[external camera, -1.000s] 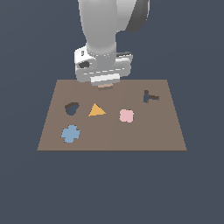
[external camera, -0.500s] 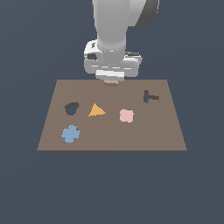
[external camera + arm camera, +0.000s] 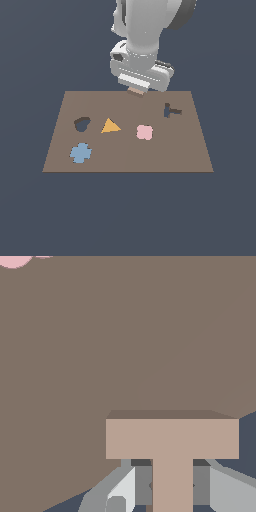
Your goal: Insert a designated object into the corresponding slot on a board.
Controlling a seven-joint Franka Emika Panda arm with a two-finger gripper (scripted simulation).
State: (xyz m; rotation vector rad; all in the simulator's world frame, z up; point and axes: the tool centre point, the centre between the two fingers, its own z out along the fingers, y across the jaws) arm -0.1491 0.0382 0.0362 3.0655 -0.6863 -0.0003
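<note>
Now, in the exterior view, you have the gripper (image 3: 137,92) hanging over the far edge of the board (image 3: 125,160), a little toward that view's right of the board's middle, with the pale tan object (image 3: 136,93) peeking out just under it. Compared with half a second ago, the arm has slid toward the view's right, and it was farther left still a second ago; the object has travelled with it. The slot (image 3: 170,110) lies near the board's far right corner, right of the gripper and apart from it, so the object is not yet over it. The heart cut-out (image 3: 81,123), orange triangle (image 3: 110,126), pink clover (image 3: 144,131) and blue cross (image 3: 80,152) sit where they were before. In the wrist view, you see the object (image 3: 172,451) as a T, its crossbar wide and its stem running down between the fingers (image 3: 222,491), which are closed on that stem. Behind it the board (image 3: 100,356) fills most of the picture, its edge showing beside the crossbar, and a bit of the clover (image 3: 12,260) shows at one corner. The slot is out of this view.
</note>
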